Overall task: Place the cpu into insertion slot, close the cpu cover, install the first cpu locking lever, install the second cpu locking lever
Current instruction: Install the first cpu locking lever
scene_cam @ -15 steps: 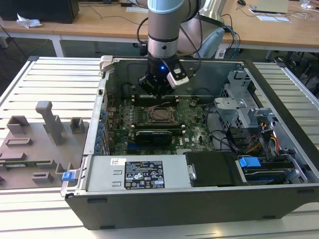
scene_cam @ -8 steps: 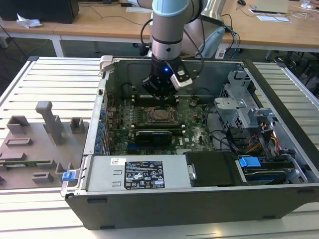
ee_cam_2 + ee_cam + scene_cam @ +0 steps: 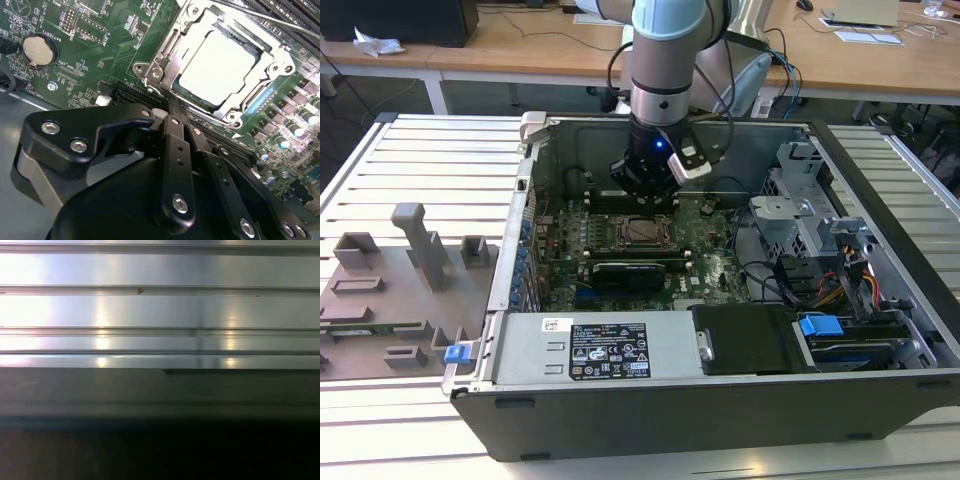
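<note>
The cpu (image 3: 215, 67), a pale silvery square, lies flat in the insertion slot (image 3: 150, 75) on the green motherboard. The cpu cover (image 3: 281, 61), a metal frame with a square window, is down around the chip. A thin metal locking lever (image 3: 270, 20) runs along the socket's far side. My gripper (image 3: 172, 111) hovers just off one corner of the socket, fingers shut together with nothing seen between them. In the exterior view the gripper (image 3: 646, 195) hangs inside the open computer case, right behind the insertion slot (image 3: 642, 231).
The case walls (image 3: 535, 200) surround the board. A grey power supply (image 3: 610, 350) lies in front, with drive cages and cables (image 3: 810, 230) on the exterior view's right. A grey fixture tray (image 3: 400, 280) sits on the exterior view's left. A coin battery (image 3: 39, 49) and ribbed metal (image 3: 150, 310) show.
</note>
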Tool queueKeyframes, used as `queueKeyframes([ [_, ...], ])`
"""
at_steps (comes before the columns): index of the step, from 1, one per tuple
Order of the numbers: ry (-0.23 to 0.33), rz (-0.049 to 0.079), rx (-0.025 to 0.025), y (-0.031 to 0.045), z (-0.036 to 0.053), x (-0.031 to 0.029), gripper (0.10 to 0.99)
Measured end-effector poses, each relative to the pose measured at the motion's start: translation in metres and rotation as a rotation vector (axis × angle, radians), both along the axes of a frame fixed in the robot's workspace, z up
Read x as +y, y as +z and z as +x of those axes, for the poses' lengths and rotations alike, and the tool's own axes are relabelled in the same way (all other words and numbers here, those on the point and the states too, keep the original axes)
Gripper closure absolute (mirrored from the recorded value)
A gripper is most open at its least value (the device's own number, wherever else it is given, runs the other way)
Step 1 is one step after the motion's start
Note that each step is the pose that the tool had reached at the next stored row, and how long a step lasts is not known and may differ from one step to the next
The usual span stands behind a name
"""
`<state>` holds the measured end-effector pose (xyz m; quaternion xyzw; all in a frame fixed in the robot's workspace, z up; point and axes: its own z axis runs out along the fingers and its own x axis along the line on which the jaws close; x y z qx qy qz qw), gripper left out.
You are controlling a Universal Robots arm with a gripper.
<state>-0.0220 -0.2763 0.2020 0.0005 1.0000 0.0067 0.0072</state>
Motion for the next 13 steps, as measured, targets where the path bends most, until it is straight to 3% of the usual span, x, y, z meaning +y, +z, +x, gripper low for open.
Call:
queueKeyframes([
  [5,0.000,0.001,0.0004,-0.0009,0.0008,-0.0002,0.980],
  [9,0.000,0.001,0.0000,0.0061,0.0010,-0.0004,0.980],
  [10,0.000,0.002,-0.0003,0.0069,0.0009,-0.0013,0.980],
  [13,0.000,0.001,-0.0004,0.0072,0.0008,-0.0117,0.980],
])
